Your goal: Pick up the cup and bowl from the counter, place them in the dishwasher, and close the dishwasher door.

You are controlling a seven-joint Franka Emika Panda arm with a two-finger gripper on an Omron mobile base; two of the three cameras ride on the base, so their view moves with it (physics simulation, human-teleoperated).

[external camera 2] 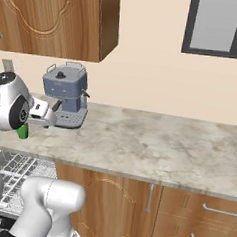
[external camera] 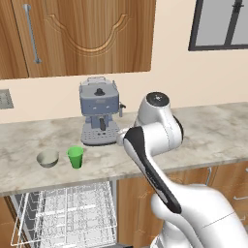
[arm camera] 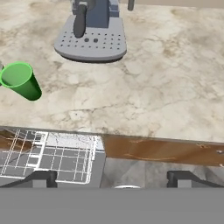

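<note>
The counter (external camera: 213, 133) runs long and marbled across both base views, with wooden cabinets (external camera 2: 134, 207) beneath it and a wooden wall cupboard (external camera: 82, 34) above. A dark-framed window (external camera 2: 219, 27) sits in the wall to the right.

Below the counter edge the dishwasher (external camera: 63, 213) stands open, its white wire rack (external camera: 68, 218) pulled out; as far as the base views show, nothing lies in the rack, though its lower part is cut off by the picture edge. The dishwasher door itself cannot be made out clearly.

The robot's white arm rises in front of the counter, its elbow bulking between the camera and the stone; in the right base view it covers most of the cup.

A grey coffee machine (external camera: 99, 116) stands at the back of the counter, near the wall, its drip tray towards the edge.

The bowl (external camera: 47, 158) sits on the counter left of the machine, and looks empty. Just beside it on its right, apart from it, the cup (external camera: 75, 157) stands upright, above the open rack.

The gripper (arm camera: 113, 177) hangs over the counter's front edge, well right of the cup, its fingertips (arm camera: 41, 177) spread wide with nothing between them.
</note>
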